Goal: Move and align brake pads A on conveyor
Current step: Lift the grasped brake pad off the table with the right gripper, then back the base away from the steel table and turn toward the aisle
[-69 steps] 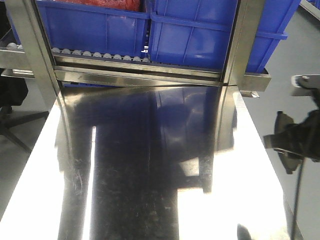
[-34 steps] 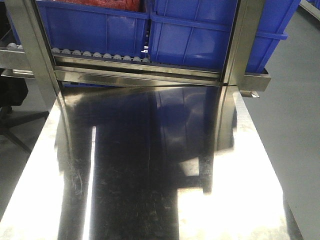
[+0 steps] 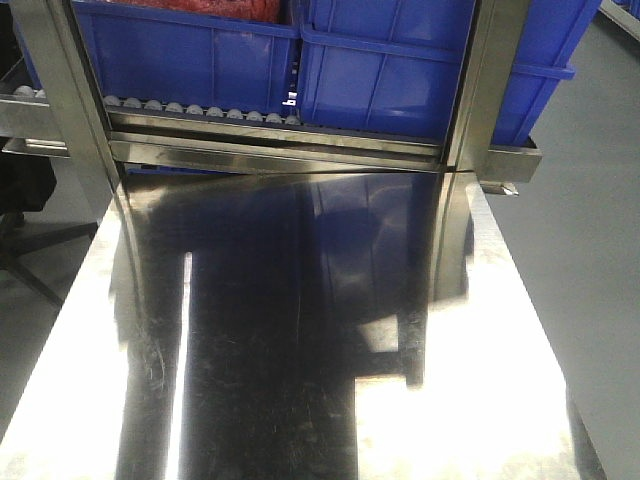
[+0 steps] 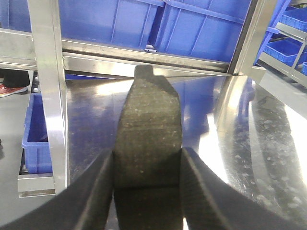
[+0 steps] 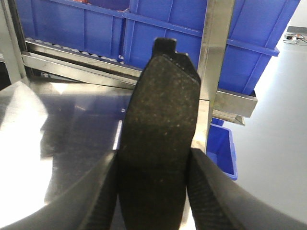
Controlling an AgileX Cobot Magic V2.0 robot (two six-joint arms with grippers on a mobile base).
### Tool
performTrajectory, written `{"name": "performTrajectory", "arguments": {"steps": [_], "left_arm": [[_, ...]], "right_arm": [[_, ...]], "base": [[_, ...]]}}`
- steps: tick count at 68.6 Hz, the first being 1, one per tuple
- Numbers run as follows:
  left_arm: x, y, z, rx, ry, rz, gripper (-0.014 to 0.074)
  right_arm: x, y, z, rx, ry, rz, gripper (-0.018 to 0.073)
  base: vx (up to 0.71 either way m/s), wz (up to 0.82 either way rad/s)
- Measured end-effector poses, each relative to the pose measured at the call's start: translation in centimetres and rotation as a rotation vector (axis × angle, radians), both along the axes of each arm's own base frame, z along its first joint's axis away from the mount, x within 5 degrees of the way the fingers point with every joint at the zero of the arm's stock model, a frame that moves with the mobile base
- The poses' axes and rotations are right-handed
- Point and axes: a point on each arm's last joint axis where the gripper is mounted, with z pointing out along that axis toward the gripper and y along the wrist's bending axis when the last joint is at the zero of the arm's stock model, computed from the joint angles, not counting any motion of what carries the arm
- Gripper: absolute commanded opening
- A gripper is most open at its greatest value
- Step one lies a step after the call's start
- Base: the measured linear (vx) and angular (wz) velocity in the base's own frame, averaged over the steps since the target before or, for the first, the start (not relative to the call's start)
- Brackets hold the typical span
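- While the conveyor appears in none of the views, both arms are loaded. The left gripper [image 4: 147,167] is clamped on a first brake pad [image 4: 148,110], with its two ribbed fingers pressed against the pad's long edges.
- That pad juts straight ahead from between the fingers. Its rough friction face is turned to the wrist camera and its small tab sits at the far tip.
- The right gripper [image 5: 153,167] is pinched in the same way on a second brake pad [image 5: 160,96], which also reaches forward past the fingertips.
- Below and ahead of both grippers lies the stainless steel table [image 3: 300,360], and blue bins [image 3: 200,55] sit on the rack beyond it. Neither arm shows in the front view.
- As I judge it, the pick-up of these two pads is done and no pad is seen set down.
- Carrying both pads to the belt, laying them flat and lining them up remains to be done.
- The other pads are out of view, so I cannot tell whether they are already placed.
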Motion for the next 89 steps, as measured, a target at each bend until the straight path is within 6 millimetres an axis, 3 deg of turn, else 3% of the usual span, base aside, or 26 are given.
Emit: {"name": "performTrajectory", "arguments": {"steps": [55,89], "left_arm": [[0.00,0.00,0.00,0.000,0.000,0.000,-0.0006],[0.00,0.01,0.00,0.001,0.000,0.000,-0.0006]], "right_arm": [[0.03,-0.04,-0.16,-0.012,0.004,-0.002,-0.0002],[0.03,-0.04,-0.16,-0.012,0.004,-0.002,-0.0002]], "base": [[-0.01,0.04],[-0.14,0.72]]}}
